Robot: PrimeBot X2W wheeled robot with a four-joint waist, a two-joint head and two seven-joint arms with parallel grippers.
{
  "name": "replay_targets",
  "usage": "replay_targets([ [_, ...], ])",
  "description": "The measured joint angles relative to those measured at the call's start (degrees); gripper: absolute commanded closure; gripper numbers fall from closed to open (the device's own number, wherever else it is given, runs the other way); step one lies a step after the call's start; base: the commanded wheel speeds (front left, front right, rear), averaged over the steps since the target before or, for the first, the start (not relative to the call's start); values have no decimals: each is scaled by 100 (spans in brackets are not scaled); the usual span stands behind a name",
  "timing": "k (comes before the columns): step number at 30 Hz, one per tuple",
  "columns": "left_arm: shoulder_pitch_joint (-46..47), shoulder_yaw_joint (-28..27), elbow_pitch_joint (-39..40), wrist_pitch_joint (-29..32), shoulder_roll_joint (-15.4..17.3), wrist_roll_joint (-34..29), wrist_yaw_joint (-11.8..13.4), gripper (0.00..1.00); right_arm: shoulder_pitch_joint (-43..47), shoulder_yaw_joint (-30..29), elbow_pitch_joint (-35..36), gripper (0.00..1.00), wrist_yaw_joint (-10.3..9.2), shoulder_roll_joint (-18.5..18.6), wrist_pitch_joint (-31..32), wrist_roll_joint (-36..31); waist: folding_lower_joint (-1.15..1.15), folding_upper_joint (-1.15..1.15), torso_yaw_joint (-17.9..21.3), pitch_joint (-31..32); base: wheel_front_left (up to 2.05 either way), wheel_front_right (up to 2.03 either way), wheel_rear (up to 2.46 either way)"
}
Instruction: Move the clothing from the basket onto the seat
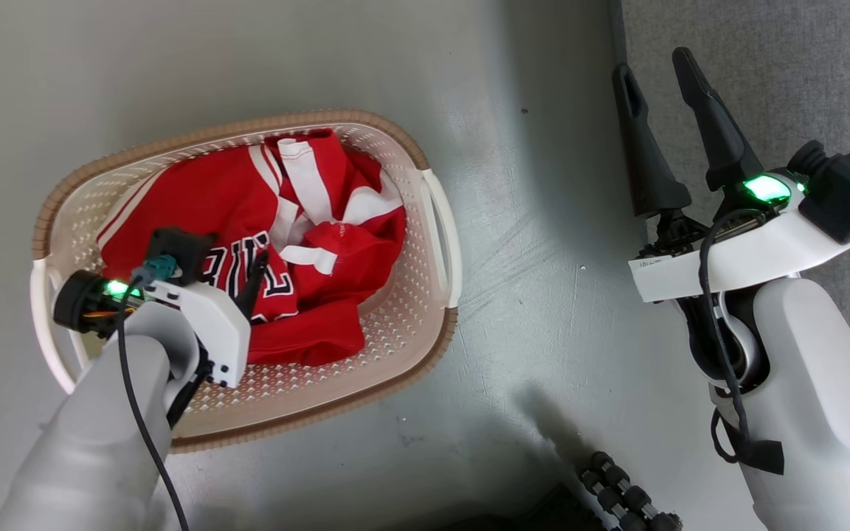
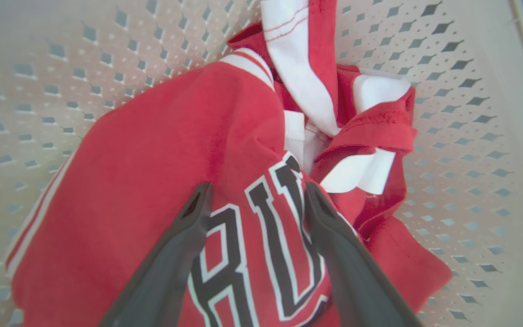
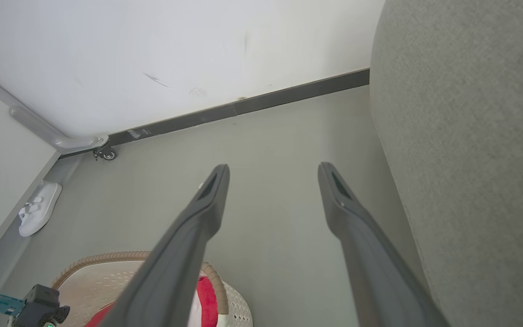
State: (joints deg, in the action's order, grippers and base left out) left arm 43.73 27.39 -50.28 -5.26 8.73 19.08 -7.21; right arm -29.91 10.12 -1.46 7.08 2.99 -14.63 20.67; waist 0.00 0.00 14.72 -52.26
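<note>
Red jersey (image 1: 196, 206) and shorts (image 1: 355, 247) lie in the basket (image 1: 395, 324); the sofa (image 1: 764, 74) holds nothing. Left gripper (image 2: 257, 188) hangs spread over the jersey, nothing gripped. Right gripper (image 1: 652, 63) is spread and empty.

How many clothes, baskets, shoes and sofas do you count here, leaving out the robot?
Red garments: 2, a jersey and shorts
Laundry basket: 1
White slipper: 1
Grey sofa: 1
Total: 5
</note>
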Motion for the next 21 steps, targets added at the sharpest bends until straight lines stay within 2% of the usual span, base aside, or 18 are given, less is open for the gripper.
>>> replay_targets([
  [16,430,240,-730,557,-120,-203,59,0,-29,3,0,0,0,-3,0,2,0,0,83,-98,0,0,0],
  [17,431,272,-769,578,-127,-213,58,17,-66,4,-3,0,0,-4,0,2,0,0,83,-97,0,0,0],
  [18,433,297,-799,578,-131,-218,58,45,-112,2,-2,0,0,-4,0,2,0,0,84,-97,0,0,0],
  [19,442,326,-822,591,-131,-240,58,63,-125,2,8,0,0,-4,0,2,0,0,86,-96,0,0,0],
  [20,465,350,-846,622,-132,-285,58,87,-120,4,11,0,0,-7,0,2,0,0,87,-95,0,0,0],
  [21,497,366,-875,621,-132,-325,58,100,-114,4,9,0,0,-8,0,2,0,0,89,-94,0,0,0],
])
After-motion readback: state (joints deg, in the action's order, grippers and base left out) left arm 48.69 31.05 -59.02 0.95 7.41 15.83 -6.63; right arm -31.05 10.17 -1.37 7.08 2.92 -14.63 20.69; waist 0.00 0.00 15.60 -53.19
